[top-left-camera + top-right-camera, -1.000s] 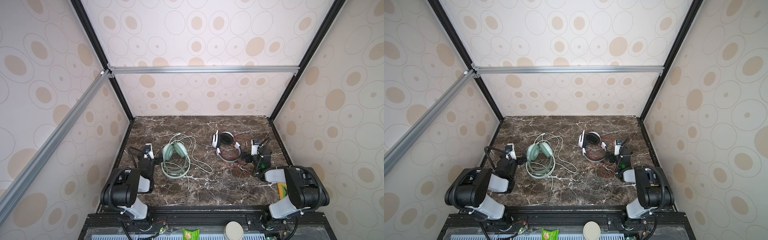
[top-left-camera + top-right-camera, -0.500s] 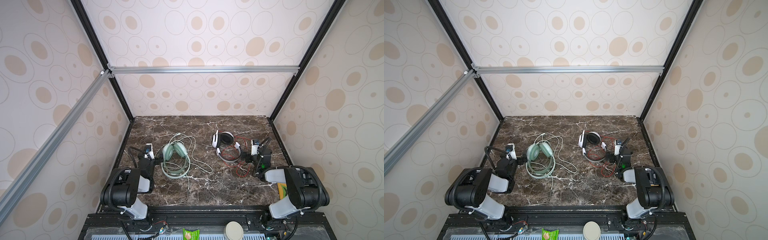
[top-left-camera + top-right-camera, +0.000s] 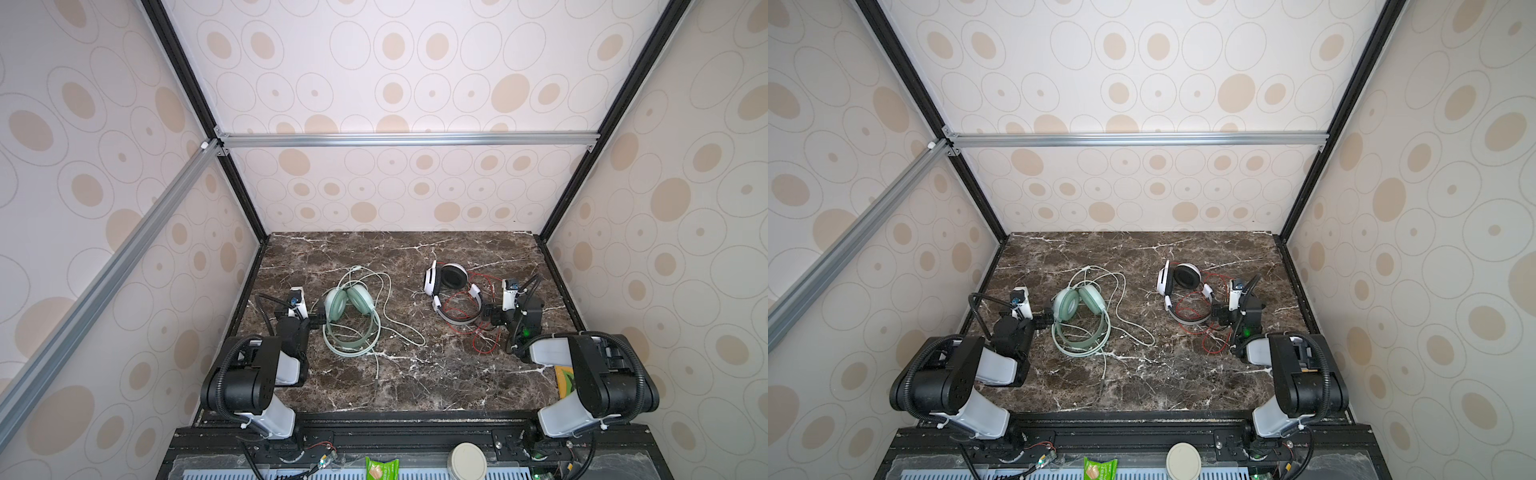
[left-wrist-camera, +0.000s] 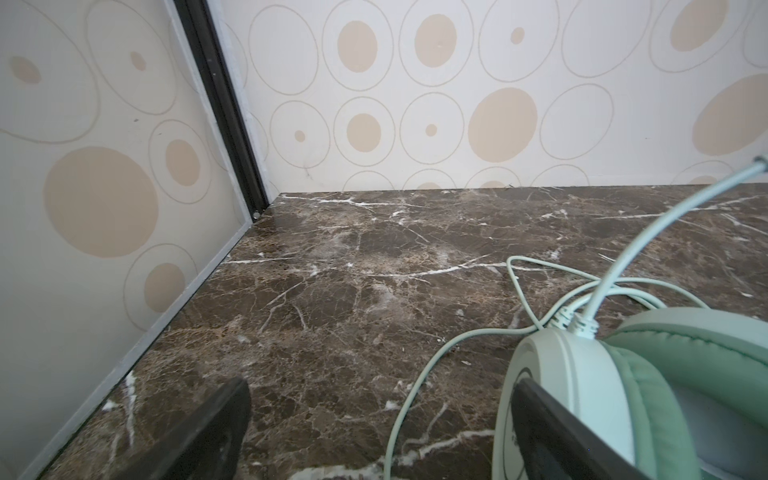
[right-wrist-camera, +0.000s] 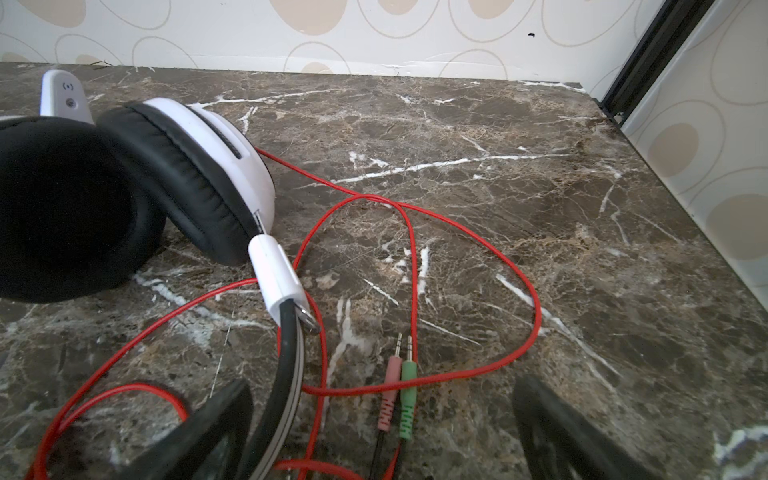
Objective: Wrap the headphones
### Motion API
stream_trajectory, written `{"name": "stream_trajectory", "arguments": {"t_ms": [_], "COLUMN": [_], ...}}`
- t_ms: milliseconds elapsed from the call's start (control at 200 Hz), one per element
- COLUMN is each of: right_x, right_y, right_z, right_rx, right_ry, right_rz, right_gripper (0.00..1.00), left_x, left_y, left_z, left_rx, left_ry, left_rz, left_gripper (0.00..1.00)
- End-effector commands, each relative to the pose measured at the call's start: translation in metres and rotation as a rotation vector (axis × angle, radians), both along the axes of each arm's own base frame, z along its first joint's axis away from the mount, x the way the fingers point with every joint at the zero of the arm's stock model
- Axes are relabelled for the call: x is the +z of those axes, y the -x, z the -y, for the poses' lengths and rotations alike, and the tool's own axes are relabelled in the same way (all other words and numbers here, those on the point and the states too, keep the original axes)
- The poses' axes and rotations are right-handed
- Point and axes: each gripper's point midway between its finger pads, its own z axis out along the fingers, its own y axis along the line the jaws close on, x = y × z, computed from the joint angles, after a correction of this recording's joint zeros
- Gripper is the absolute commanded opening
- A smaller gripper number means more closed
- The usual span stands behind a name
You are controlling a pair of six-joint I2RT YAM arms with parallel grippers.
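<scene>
Both top views look down on the whole table (image 3: 415, 374); wrist views skim it closely.

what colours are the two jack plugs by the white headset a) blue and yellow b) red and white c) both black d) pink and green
d, the right wrist view shows a pink plug and a green plug side by side, crossed by the red cable

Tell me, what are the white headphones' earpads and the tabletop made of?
Earpads: probably faux leather over foam; matte black, softly wrinkled, with a seam round the rim. Tabletop: looks like polished brown marble with white veins and a slight sheen, but it could be a printed laminate.
</scene>
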Motion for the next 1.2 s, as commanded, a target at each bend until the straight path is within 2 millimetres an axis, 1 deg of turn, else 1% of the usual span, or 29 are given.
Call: {"name": "stream_trajectory", "arguments": {"t_ms": [0, 65, 85, 125, 160, 220, 285, 340, 385, 390, 420, 450, 485, 510, 525, 530, 550, 580, 620, 670, 700, 760, 815, 905, 965, 1045, 1055, 1110, 1190], "right_x": [0.004, 0.003, 0.003, 0.003, 0.004, 0.004, 0.004, 0.005, 0.022, 0.023, 0.032, 0.043, 0.053, 0.065, 0.071, 0.073, 0.082, 0.093, 0.102, 0.097, 0.095, 0.102, 0.109, 0.119, 0.123, 0.126, 0.125, 0.124, 0.116], "right_y": [0.0, 0.0, 0.0, 0.0, 0.0, 0.0, -0.001, 0.0, -0.002, -0.001, 0.001, 0.004, 0.008, 0.009, 0.01, 0.011, 0.01, 0.01, 0.012, 0.024, 0.03, 0.031, 0.033, 0.027, 0.021, 0.012, 0.014, 0.011, 0.01], "right_z": [0.002, 0.001, 0.001, 0.001, 0.002, 0.001, 0.001, 0.001, 0.001, 0.001, -0.003, -0.009, -0.016, -0.021, -0.024, -0.025, -0.028, -0.027, -0.015, 0.008, 0.012, -0.008, -0.019, -0.041, -0.065, -0.109, -0.122, -0.162, -0.223], "right_rx": [-0.003, 0.0, -0.001, -0.001, -0.003, 0.007, 0.009, 0.002, -0.028, -0.03, -0.034, -0.022, 0.0, 0.017, 0.026, 0.029, 0.034, -0.006, -0.133, -0.344, -0.375, -0.233, -0.186, -0.108, -0.036, 0.09, 0.122, 0.225, 0.385], "right_ry": [0.0, -0.001, 0.0, 0.0, -0.002, -0.01, -0.005, 0.004, 0.045, 0.051, 0.085, 0.101, 0.1, 0.084, 0.07, 0.064, 0.028, -0.037, -0.149, -0.271, -0.307, -0.345, -0.394, -0.495, -0.491, -0.403, -0.388, -0.326, -0.278], "right_rz": [0.012, 0.009, 0.011, 0.011, 0.012, 0.013, 0.012, 0.02, 0.076, 0.072, 0.057, 0.028, -0.021, -0.043, -0.052, -0.056, -0.055, -0.047, -0.041, -0.092, -0.118, -0.125, -0.104, -0.11, -0.151, -0.198, -0.21, -0.234, -0.297], "right_gripper": [1.0, 1.0, 1.0, 1.0, 1.0, 1.0, 1.0, 1.0, 1.0, 1.0, 1.0, 1.0, 1.0, 1.0, 1.0, 1.0, 1.0, 1.0, 1.0, 1.0, 1.0, 1.0, 1.0, 1.0, 1.0, 1.0, 1.0, 1.0, 1.0], "left_x": [0.024, 0.039, 0.047, 0.068, 0.088, 0.122, 0.158, 0.181, 0.2, 0.198, 0.206, 0.213, 0.218, 0.222, 0.216, 0.218, 0.22, 0.221, 0.221, 0.225, 0.229, 0.237, 0.238, 0.231, 0.226, 0.221, 0.22, 0.218, 0.213], "left_y": [0.012, 0.023, 0.027, 0.034, 0.041, 0.047, 0.054, 0.058, 0.061, 0.061, 0.062, 0.064, 0.066, 0.068, 0.068, 0.069, 0.07, 0.074, 0.08, 0.09, 0.097, 0.11, 0.12, 0.13, 0.135, 0.143, 0.144, 0.148, 0.154], "left_z": [-0.014, -0.011, -0.011, -0.002, 0.002, 0.024, 0.043, 0.067, 0.093, 0.096, 0.112, 0.124, 0.132, 0.132, 0.131, 0.13, 0.126, 0.116, 0.101, 0.09, 0.088, 0.086, 0.081, 0.075, 0.075, 0.078, 0.078, 0.083, 0.088], "left_rx": [0.095, 0.137, 0.158, 0.179, 0.193, 0.093, -0.002, -0.113, -0.234, -0.242, -0.304, -0.348, -0.377, -0.376, -0.367, -0.363, -0.34, -0.293, -0.222, -0.183, -0.195, -0.222, -0.218, -0.207, -0.217, -0.246, -0.247, -0.28, -0.322], "left_ry": [0.008, -0.035, -0.054, -0.068, -0.01, 0.108, 0.29, 0.399, 0.43, 0.428, 0.418, 0.395, 0.366, 0.349, 0.335, 0.335, 0.328, 0.321, 0.328, 0.327, 0.318, 0.316, 0.319, 0.311, 0.313, 0.343, 0.345, 0.343, 0.321], "left_rz": [0.094, 0.119, 0.13, 0.171, 0.223, 0.292, 0.343, 0.341, 0.321, 0.306, 0.262, 0.215, 0.161, 0.126, 0.085, 0.079, 0.059, 0.032, 0.005, 0.001, 0.01, 0.03, 0.033, 0.011, -0.008, -0.039, -0.042, -0.063, -0.094], "left_gripper": [0.98, 0.98, 0.98, 0.98, 0.98, 0.98, 0.98, 0.98, 0.98, 0.98, 0.98, 0.98, 0.98, 0.98, 0.98, 0.98, 0.98, 0.98, 0.98, 0.98, 0.98, 0.98, 0.98, 0.98, 0.98, 0.98, 0.98, 0.98, 0.98]}}
